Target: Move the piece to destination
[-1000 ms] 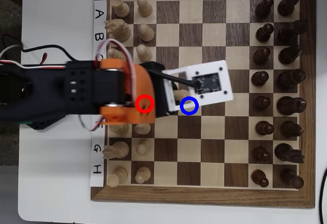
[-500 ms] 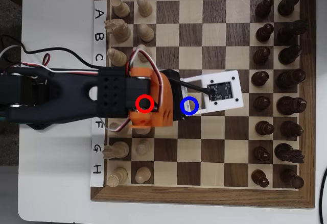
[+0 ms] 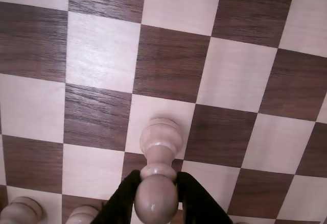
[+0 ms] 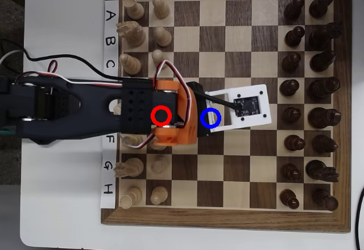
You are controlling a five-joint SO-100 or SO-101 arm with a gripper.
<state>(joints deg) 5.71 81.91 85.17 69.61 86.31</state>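
Pale-wood pawn: I see the small pale-wood chess pawn with the round ball head (image 3: 157, 183) standing upright in the wrist view, its head at the bottom of the picture and its base (image 3: 161, 132) farther up, resting on or just above a light square; I cannot tell from here whether it touches.

Pincer: my black two-finger pincer (image 3: 156, 196) is closed around the pawn's head, one dark finger (image 3: 122, 198) on each side of it.

Destination: the light-wood square marked by the thick blue ring (image 4: 210, 118) lies in the overhead view just to the right of the orange wrist housing (image 4: 170, 119), partly under the white camera bracket (image 4: 242, 106).

Key relation: I judge the pawn to sit directly beneath the pincer at or very near the blue-ringed square; the arm hides the piece from above, so I cannot confirm that it is centred.

Long axis: vertical, in line with the pincer's approach, so I would let go by parting the fingers sideways and rising straight up.

Red ring: the red-ringed mark (image 4: 161, 115) shows over the wrist, left of the blue one.

Neighbours: two more pale pawn bases (image 3: 23, 211) peek in at the wrist view's lower left, well clear of the held piece.

Board: the wooden chessboard (image 4: 227, 216) lies on a white tabletop (image 4: 62, 204).
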